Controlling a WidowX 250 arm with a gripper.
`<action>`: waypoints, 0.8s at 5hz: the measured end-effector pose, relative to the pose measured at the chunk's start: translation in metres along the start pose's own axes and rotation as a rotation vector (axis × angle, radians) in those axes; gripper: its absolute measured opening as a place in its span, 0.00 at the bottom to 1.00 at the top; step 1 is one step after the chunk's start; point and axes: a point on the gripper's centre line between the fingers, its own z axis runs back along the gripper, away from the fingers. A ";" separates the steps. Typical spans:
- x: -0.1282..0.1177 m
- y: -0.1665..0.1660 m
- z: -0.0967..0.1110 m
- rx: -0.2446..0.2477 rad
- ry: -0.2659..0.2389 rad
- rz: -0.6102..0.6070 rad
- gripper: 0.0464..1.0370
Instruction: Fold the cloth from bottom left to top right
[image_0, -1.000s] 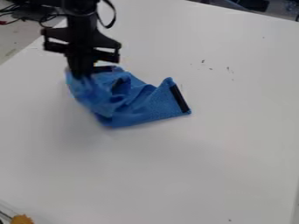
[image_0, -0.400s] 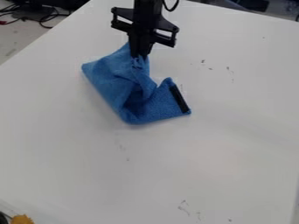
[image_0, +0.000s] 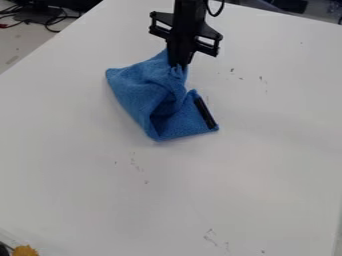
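Note:
The black gripper (image_0: 180, 64) hangs down at the upper middle of the camera view, shut on the top part of the blue cloth (image_0: 139, 91). Cloth bunches up around its fingertips and is lifted there. From the grip, one part of the cloth spreads out to a corner at the left, and the lower part runs down to a rounded tip on the table. A black strip edges the cloth's right end, which lies on the table. A dark fold crosses the middle of the cloth.
The white table (image_0: 220, 190) carries a few small dark marks. An orange object (image_0: 25, 250) sits at the bottom left corner. Black cables (image_0: 50, 20) lie beyond the table's edge at the upper left.
From the left, the gripper has moved right and somewhat upward in the view, drawing the cloth's gripped part along. The left corner shifted right, while the black-edged end stayed in place.

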 end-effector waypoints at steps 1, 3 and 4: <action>0.004 -0.004 0.001 0.000 0.002 -0.012 0.30; 0.008 -0.008 0.001 0.016 -0.009 0.010 0.90; 0.002 -0.007 -0.005 0.028 0.009 0.030 0.97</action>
